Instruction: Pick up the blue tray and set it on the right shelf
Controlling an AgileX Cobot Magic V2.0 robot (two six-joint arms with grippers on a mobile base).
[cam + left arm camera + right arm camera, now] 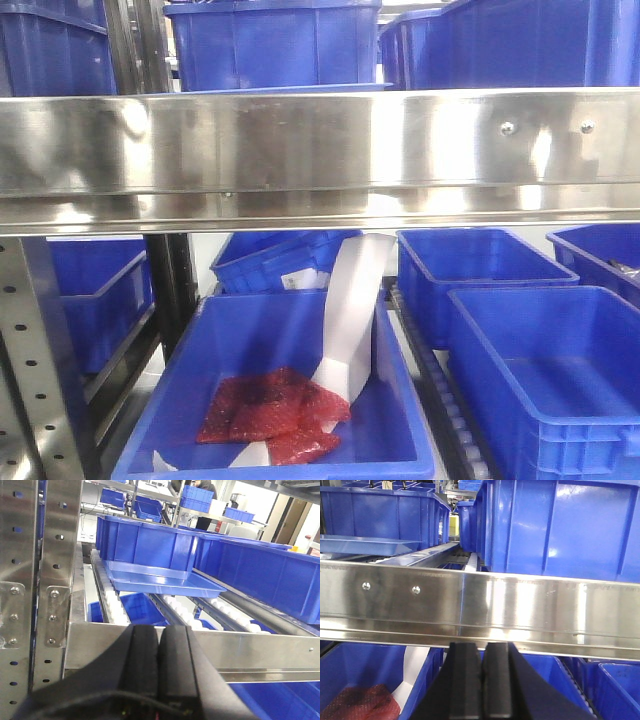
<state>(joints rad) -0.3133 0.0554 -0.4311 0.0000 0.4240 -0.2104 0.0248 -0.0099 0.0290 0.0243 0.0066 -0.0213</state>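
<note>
The blue tray (160, 577) is shallow and light blue. It lies on the white roller tracks of the shelf, in front of a deep blue bin (145, 545). Its edge also shows at the far left of the right wrist view (367, 545). The shelf's shiny steel front rail (320, 150) with two screws spans the front view and the right wrist view (480, 605). My left gripper (159, 637) is shut and empty, in front of the rail, short of the tray. My right gripper (482, 652) is shut and empty, just below the rail.
Deep blue bins (560, 530) stand on the shelf at the right. Perforated steel uprights (45, 580) rise at the left. Below the rail, a blue bin (290, 400) holds a red mesh bag (270, 410) and a white strip; other bins (550, 380) sit beside it.
</note>
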